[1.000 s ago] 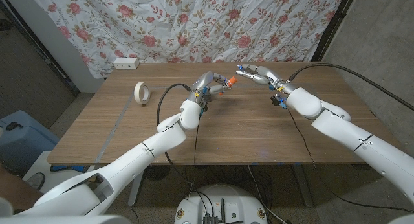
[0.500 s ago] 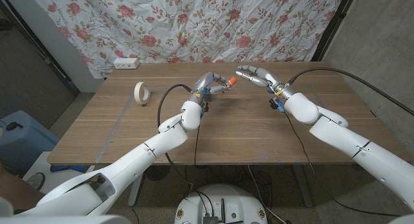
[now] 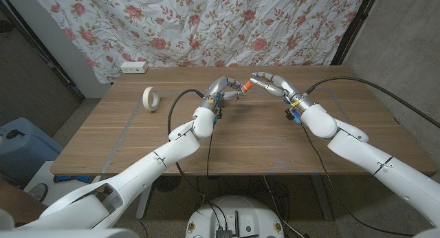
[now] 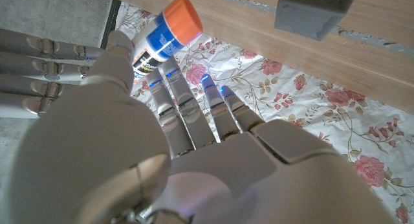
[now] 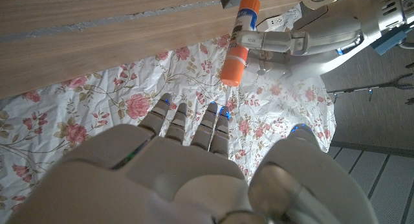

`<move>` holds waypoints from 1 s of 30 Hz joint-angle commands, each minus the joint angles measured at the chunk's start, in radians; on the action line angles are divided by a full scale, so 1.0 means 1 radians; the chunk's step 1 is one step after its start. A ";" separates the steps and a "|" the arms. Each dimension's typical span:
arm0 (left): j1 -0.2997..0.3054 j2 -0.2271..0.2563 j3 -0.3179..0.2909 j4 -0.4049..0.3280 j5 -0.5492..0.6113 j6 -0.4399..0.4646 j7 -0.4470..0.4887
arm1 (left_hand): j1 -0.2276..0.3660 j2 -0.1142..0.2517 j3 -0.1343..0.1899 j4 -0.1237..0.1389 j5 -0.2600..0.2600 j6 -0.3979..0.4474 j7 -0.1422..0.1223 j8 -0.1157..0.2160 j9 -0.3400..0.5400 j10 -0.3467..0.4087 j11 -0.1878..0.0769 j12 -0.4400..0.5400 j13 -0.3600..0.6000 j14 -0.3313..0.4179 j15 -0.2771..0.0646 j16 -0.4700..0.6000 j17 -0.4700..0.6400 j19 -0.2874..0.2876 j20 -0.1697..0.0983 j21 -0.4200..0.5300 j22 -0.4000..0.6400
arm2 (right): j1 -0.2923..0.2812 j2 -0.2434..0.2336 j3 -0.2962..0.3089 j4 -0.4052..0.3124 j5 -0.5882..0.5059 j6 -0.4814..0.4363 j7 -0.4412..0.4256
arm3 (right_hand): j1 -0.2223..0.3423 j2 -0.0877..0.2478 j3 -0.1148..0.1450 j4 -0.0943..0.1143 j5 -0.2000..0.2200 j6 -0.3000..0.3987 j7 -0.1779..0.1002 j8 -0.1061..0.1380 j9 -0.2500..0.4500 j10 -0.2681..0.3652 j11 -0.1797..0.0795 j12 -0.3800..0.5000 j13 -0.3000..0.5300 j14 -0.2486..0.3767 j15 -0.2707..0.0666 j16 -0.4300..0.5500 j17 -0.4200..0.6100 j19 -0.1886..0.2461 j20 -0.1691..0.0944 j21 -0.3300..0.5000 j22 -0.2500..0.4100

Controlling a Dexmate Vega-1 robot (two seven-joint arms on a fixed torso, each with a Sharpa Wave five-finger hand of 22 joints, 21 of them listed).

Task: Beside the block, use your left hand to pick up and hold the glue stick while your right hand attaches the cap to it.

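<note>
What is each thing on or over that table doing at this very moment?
Glue stick: held up by the left hand, orange end toward the right hand.
Right hand: raised close to the stick; cap not discernible.
Tape roll: on the table.
Power strip: at the far edge.

One glue stick (image 3: 241, 87), one grey block (image 4: 315, 13), one roll of tape (image 3: 150, 98), one white power strip (image 3: 133, 67), two robot hands.
</note>
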State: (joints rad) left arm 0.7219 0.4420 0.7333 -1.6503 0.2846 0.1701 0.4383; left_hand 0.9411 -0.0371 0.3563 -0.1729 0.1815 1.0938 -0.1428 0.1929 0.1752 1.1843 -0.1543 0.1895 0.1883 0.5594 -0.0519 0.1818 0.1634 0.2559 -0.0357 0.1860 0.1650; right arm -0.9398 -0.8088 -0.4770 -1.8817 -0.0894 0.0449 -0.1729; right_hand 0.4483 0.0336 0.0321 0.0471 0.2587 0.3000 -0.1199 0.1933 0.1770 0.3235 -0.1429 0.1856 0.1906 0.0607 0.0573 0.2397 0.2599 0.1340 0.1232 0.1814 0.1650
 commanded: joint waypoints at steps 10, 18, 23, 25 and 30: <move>-0.004 0.003 -0.002 0.003 -0.002 -0.012 0.001 | -0.037 0.095 0.015 0.003 0.005 0.103 0.044 0.008 0.019 0.073 -0.067 0.007 0.005 0.005 -0.118 -0.003 0.002 0.001 -0.001 0.002 0.003 | -0.016 0.013 -0.002 0.019 -0.029 0.030 -0.009 | -0.022 0.009 -0.006 0.007 -0.009 0.046 0.006 0.013 0.001 0.038 0.001 0.016 -0.002 0.017 0.002 0.009 0.000 0.026 0.002 0.011 0.003; -0.004 0.003 -0.003 0.005 -0.002 -0.016 0.002 | -0.037 0.095 0.015 0.003 0.005 0.101 0.044 0.008 0.019 0.073 -0.067 0.007 0.005 0.005 -0.118 -0.003 0.002 0.001 0.000 0.002 0.003 | -0.012 0.018 -0.006 0.024 -0.037 0.033 -0.005 | -0.026 0.012 -0.007 0.006 -0.012 0.057 0.002 0.015 0.001 0.050 0.000 0.018 -0.002 0.024 -0.002 0.010 -0.002 0.028 -0.002 0.010 0.003; -0.004 0.003 -0.003 0.005 -0.002 -0.014 0.001 | -0.037 0.095 0.015 0.004 0.005 0.102 0.043 0.008 0.019 0.074 -0.067 0.007 0.005 0.004 -0.117 -0.003 0.002 0.001 0.000 0.002 0.003 | -0.009 0.018 -0.009 0.024 -0.041 0.032 0.002 | -0.028 0.013 -0.007 0.006 -0.013 0.067 0.002 0.017 0.001 0.056 0.002 0.019 -0.002 0.026 -0.004 0.011 -0.004 0.029 -0.002 0.010 0.003; -0.003 0.000 -0.004 0.003 -0.002 -0.006 0.002 | -0.037 0.096 0.016 0.004 0.005 0.102 0.043 0.008 0.019 0.074 -0.067 0.007 0.005 0.004 -0.117 -0.003 0.002 0.001 -0.001 0.002 0.003 | -0.008 0.017 -0.011 0.025 -0.043 0.032 0.003 | -0.029 0.014 -0.007 0.005 -0.014 0.070 0.001 0.017 0.001 0.059 0.002 0.019 -0.002 0.027 -0.007 0.011 -0.004 0.030 -0.002 0.010 0.003; -0.005 0.001 -0.003 0.009 -0.004 -0.014 0.001 | -0.038 0.096 0.016 0.004 0.005 0.100 0.045 0.007 0.019 0.073 -0.067 0.007 0.005 0.005 -0.117 -0.003 0.002 0.001 -0.001 0.001 0.003 | -0.005 0.021 -0.013 0.029 -0.039 0.033 0.010 | -0.033 0.015 -0.008 0.005 -0.015 0.074 0.003 0.016 0.001 0.063 0.003 0.019 -0.002 0.030 -0.013 0.012 -0.005 0.033 -0.006 0.010 0.003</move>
State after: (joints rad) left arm 0.7186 0.4444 0.7308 -1.6459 0.2826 0.1575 0.4405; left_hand 0.9411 -0.0371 0.3563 -0.1730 0.1816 1.0938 -0.1428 0.1929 0.1752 1.1843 -0.1543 0.1924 0.1884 0.5594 -0.0519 0.1818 0.1634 0.2558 -0.0357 0.1860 0.1650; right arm -0.9505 -0.7928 -0.4841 -1.8594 -0.1271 0.0753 -0.1752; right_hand 0.4158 0.0398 0.0279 0.0512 0.2455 0.3626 -0.1145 0.2004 0.1771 0.3754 -0.1375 0.2004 0.1855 0.0826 0.0464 0.2466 0.2554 0.1556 0.1159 0.1851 0.1650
